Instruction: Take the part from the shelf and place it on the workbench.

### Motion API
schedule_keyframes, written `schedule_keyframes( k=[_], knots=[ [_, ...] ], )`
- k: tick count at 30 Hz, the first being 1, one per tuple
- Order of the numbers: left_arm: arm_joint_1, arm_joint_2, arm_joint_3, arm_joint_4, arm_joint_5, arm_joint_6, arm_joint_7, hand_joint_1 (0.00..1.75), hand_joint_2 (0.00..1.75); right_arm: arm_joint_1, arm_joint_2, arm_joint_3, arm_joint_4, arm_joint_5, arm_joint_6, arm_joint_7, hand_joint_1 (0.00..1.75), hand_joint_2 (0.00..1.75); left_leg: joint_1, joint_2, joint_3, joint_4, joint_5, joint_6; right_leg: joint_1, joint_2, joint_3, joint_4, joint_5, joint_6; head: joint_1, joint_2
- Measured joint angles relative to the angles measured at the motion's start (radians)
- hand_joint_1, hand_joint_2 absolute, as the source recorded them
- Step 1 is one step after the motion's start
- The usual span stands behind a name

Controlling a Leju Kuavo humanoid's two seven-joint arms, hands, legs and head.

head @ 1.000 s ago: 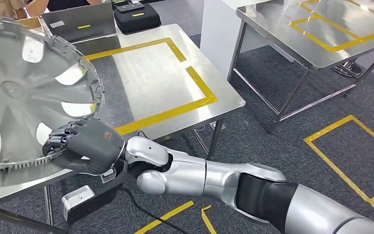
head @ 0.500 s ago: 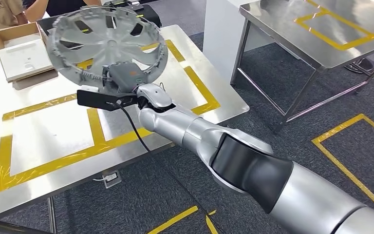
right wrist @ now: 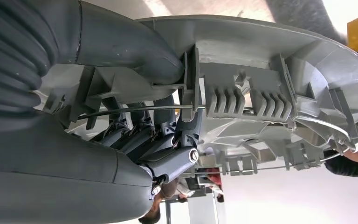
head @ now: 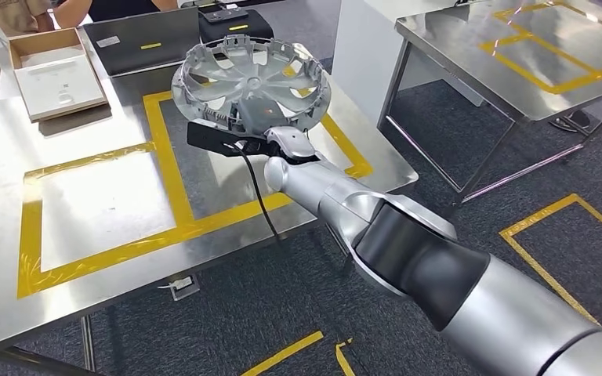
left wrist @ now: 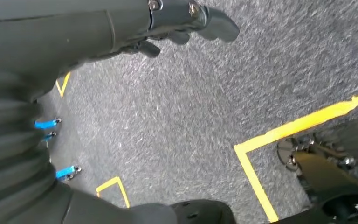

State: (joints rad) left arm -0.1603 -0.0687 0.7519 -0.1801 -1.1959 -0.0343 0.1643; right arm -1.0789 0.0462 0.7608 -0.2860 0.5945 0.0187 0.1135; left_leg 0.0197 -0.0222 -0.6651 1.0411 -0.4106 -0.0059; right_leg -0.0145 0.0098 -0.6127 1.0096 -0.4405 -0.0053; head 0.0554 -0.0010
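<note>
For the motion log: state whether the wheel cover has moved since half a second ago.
Yes. The wheel cover, held by the right robot hand, has shifted right, away from the cardboard box and past the middle yellow tape strip.

The left robot hand [left wrist: 177,21] hangs above grey carpeted floor [left wrist: 177,116], its dark fingers [left wrist: 214,23] loosely curled and holding nothing. Yellow tape lines [left wrist: 279,135] form a corner on the carpet, with a smaller yellow corner [left wrist: 114,186] nearby and another [left wrist: 63,84] beside the hand's grey cover.
</note>
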Motion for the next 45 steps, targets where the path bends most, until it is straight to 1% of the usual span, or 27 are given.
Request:
schedule_keyframes(
  k=[1, 2, 4, 6, 10, 17, 21, 28, 31, 34, 36, 38, 39, 40, 41, 42, 43, 44, 45],
  knots=[
    [0.000, 0.000, 0.000, 0.000, -0.001, 0.001, -0.002, 0.00, 1.75, 0.002, -0.002, -0.001, 0.001, 0.003, 0.003, -0.011, 1.75, 1.75, -0.001, 0.000, 0.000, 0.000, 0.000, 0.001, -0.001, 0.000, 0.000, -0.001, 0.001, 0.003, 0.000, 0.000],
    [0.000, 0.000, 0.000, 0.000, -0.001, 0.002, -0.005, 0.00, 1.75, 0.004, -0.003, -0.002, 0.001, 0.007, 0.008, -0.021, 1.75, 1.75, -0.002, 0.001, 0.000, 0.000, 0.000, 0.002, -0.001, 0.000, 0.000, -0.003, 0.001, 0.009, 0.000, 0.000],
    [-0.002, 0.000, 0.000, 0.000, -0.002, 0.005, -0.010, 0.00, 1.75, 0.009, -0.005, -0.003, 0.001, 0.017, 0.019, -0.035, 1.75, 1.75, -0.003, 0.001, 0.000, 0.000, 0.000, 0.003, -0.003, 0.000, 0.001, -0.005, 0.002, 0.026, 0.000, 0.000],
    [-0.005, 0.000, 0.000, 0.000, -0.003, 0.008, -0.014, 0.00, 1.75, 0.015, -0.005, -0.003, 0.001, 0.025, 0.029, -0.040, 1.75, 1.75, -0.003, 0.002, 0.000, 0.001, 0.001, 0.004, -0.004, 0.000, 0.000, -0.005, 0.002, 0.038, 0.000, 0.000],
    [-0.014, -0.003, 0.000, 0.000, -0.005, 0.010, -0.023, 0.00, 1.75, 0.027, -0.005, -0.003, 0.002, 0.035, 0.041, -0.034, 0.00, 0.00, -0.003, 0.002, 0.000, 0.000, 0.003, 0.002, -0.003, -0.001, -0.002, -0.002, 0.003, 0.040, 0.000, 0.000],
    [-0.021, -0.009, 0.000, 0.000, 0.002, 0.019, -0.022, 0.00, 1.75, 0.037, -0.004, -0.003, 0.002, 0.051, 0.048, -0.019, 0.00, 0.00, -0.002, 0.005, 0.005, -0.003, 0.004, -0.001, -0.002, 0.000, -0.003, 0.003, 0.001, 0.037, 0.000, 0.000],
    [-0.020, -0.010, 0.000, 0.000, 0.007, 0.019, -0.027, 0.00, 0.00, 0.040, -0.004, -0.003, 0.002, 0.052, 0.047, -0.021, 0.00, 0.00, -0.002, 0.005, 0.005, -0.004, 0.005, -0.002, -0.002, 0.000, -0.003, 0.004, 0.000, 0.036, 0.000, 0.000],
    [-0.017, -0.009, 0.000, 0.000, 0.016, 0.014, -0.017, 0.00, 0.00, 0.041, -0.004, -0.011, 0.002, 0.054, 0.033, -0.040, 0.00, 0.00, -0.001, 0.005, 0.006, -0.004, 0.005, -0.003, -0.001, 0.000, -0.003, 0.006, 0.000, 0.035, 0.000, 0.000],
    [-0.016, -0.009, 0.001, 0.000, 0.017, 0.014, -0.013, 0.00, 0.00, 0.036, -0.004, -0.030, 0.000, 0.041, 0.001, -0.080, 0.00, 0.00, -0.001, 0.005, 0.005, -0.004, 0.005, -0.003, -0.001, 0.000, -0.003, 0.006, 0.000, 0.035, 0.000, 0.000],
    [-0.014, -0.009, 0.001, 0.000, 0.021, 0.016, -0.005, 0.00, 0.00, 0.018, -0.004, -0.062, -0.014, 0.012, -0.050, -0.146, 0.00, 0.00, -0.001, 0.005, 0.005, -0.004, 0.005, -0.003, -0.001, 0.000, -0.003, 0.006, 0.000, 0.036, 0.000, 0.000],
    [-0.013, -0.007, 0.002, 0.000, 0.023, 0.020, 0.003, 0.00, 0.00, -0.004, -0.002, -0.089, -0.034, -0.010, -0.083, -0.196, 0.00, 0.00, -0.006, 0.005, 0.005, -0.003, 0.004, 0.002, -0.005, 0.000, -0.002, 0.003, 0.004, 0.040, -0.001, 0.000],
    [-0.012, -0.006, 0.003, 0.000, 0.022, 0.021, 0.011, 0.00, 0.00, -0.029, 0.000, -0.119, -0.064, -0.031, -0.114, -0.242, 0.00, 0.00, -0.006, 0.007, 0.011, -0.014, 0.011, 0.010, -0.007, 0.001, 0.000, 0.003, 0.003, 0.047, -0.001, 0.000],
    [-0.011, -0.005, 0.003, 0.000, 0.021, 0.021, 0.014, 0.00, 0.00, -0.040, 0.001, -0.135, -0.082, -0.040, -0.130, -0.264, 0.00, 0.00, -0.002, 0.010, 0.016, -0.023, 0.018, 0.014, -0.006, 0.000, -0.006, 0.019, -0.011, 0.048, 0.001, 0.000],
    [-0.010, -0.005, 0.003, 0.000, 0.020, 0.021, 0.017, 0.00, 0.00, -0.050, 0.001, -0.151, -0.103, -0.049, -0.146, -0.285, 0.00, 0.00, 0.001, 0.012, 0.020, -0.032, 0.024, 0.016, -0.006, 0.000, -0.020, 0.054, -0.037, 0.048, 0.003, 0.000],
    [-0.010, -0.005, 0.004, 0.000, 0.019, 0.021, 0.020, 0.00, 0.00, -0.055, 0.001, -0.168, -0.128, -0.059, -0.159, -0.304, 0.00, 0.00, 0.003, 0.014, 0.021, -0.036, 0.027, 0.018, -0.007, -0.001, -0.041, 0.108, -0.072, 0.048, 0.005, 0.000],
    [-0.010, -0.005, 0.004, 0.000, 0.018, 0.021, 0.022, 0.00, 0.00, -0.057, 0.000, -0.184, -0.156, -0.069, -0.166, -0.318, 0.00, 0.00, 0.004, 0.014, 0.020, -0.037, 0.029, 0.018, -0.008, -0.002, -0.067, 0.173, -0.108, 0.049, 0.007, 0.000],
    [-0.009, -0.005, 0.004, 0.000, 0.018, 0.021, 0.023, 0.00, 0.00, -0.056, -0.001, -0.199, -0.187, -0.078, -0.170, -0.329, 0.00, 0.00, 0.005, 0.015, 0.017, -0.035, 0.030, 0.017, -0.009, -0.002, -0.090, 0.232, -0.135, 0.051, 0.008, 0.000],
    [-0.006, -0.005, 0.004, 0.000, 0.018, 0.021, 0.023, 0.00, 0.00, -0.053, -0.003, -0.214, -0.221, -0.087, -0.170, -0.336, 0.00, 0.00, 0.006, 0.015, 0.014, -0.033, 0.031, 0.014, -0.012, -0.002, -0.100, 0.265, -0.145, 0.054, 0.009, 0.000],
    [-0.003, -0.005, 0.004, 0.000, 0.018, 0.021, 0.023, 0.00, 0.00, -0.049, -0.004, -0.227, -0.257, -0.095, -0.170, -0.339, 0.00, 0.00, 0.009, 0.015, 0.010, -0.030, 0.033, 0.010, -0.014, -0.003, -0.095, 0.264, -0.138, 0.056, 0.009, 0.000]
  ],
)
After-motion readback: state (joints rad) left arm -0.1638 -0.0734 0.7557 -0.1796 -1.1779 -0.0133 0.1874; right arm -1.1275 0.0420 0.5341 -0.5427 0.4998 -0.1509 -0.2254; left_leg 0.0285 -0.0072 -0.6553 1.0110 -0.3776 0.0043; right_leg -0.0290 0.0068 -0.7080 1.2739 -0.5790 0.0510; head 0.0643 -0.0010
